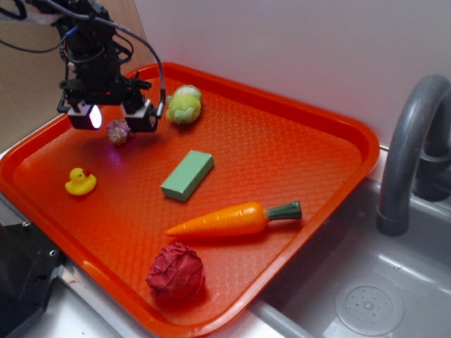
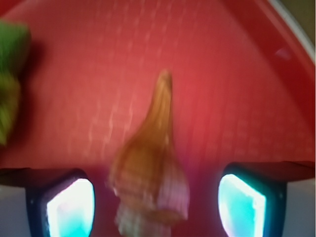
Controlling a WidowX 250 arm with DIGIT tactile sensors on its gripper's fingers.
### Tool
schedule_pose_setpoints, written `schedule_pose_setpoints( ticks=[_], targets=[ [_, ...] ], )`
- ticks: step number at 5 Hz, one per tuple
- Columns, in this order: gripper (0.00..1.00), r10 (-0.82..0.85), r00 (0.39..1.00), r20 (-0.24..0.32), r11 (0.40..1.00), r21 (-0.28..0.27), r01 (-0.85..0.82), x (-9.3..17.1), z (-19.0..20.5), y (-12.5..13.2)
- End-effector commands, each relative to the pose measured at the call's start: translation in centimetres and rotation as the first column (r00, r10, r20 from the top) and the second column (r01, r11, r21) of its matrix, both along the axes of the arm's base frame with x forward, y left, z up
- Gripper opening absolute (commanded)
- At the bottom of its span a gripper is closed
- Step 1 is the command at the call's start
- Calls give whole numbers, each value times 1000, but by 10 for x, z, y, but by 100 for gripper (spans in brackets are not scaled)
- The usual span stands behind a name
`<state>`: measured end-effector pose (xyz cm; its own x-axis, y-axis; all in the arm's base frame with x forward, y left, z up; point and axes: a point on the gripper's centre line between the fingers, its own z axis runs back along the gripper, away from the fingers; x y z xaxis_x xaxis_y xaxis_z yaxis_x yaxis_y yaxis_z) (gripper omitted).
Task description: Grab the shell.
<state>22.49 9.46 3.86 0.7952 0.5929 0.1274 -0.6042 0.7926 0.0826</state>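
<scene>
The shell [image 1: 118, 132] is tan-brown, ridged and pointed, lying on the orange tray [image 1: 296, 141] near its back left corner. My gripper [image 1: 117, 117] hangs just above it with the jaws wide apart, one glowing finger pad [image 1: 94, 116] on each side. In the wrist view the shell [image 2: 150, 168] lies between the two lit pads [image 2: 69, 210], its pointed end away from me, with clear gaps on both sides. Nothing is held.
A pale green-and-white lumpy toy [image 1: 184, 104] sits just right of the gripper. A yellow duck [image 1: 80, 182], a green block [image 1: 187, 175], a carrot [image 1: 232, 219] and a red crumpled ball [image 1: 175, 272] lie on the tray. A sink and grey faucet [image 1: 409, 155] stand at right.
</scene>
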Motion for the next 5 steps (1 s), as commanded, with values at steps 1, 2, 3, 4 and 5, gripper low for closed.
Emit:
schedule_pose_setpoints(
  ticks=[1, 2, 3, 4, 5],
  targets=[
    [0, -88, 993, 78, 996, 3, 88, -5, 4, -2],
    [0, -148, 980, 133, 988, 62, 140, -5, 19, -12],
    [0, -248, 961, 117, 955, 198, 223, -3, 59, -22],
    [0, -417, 909, 18, 891, 203, 405, -5, 97, -57],
    [0, -566, 824, -25, 813, 153, 563, -15, 121, -96]
  ],
)
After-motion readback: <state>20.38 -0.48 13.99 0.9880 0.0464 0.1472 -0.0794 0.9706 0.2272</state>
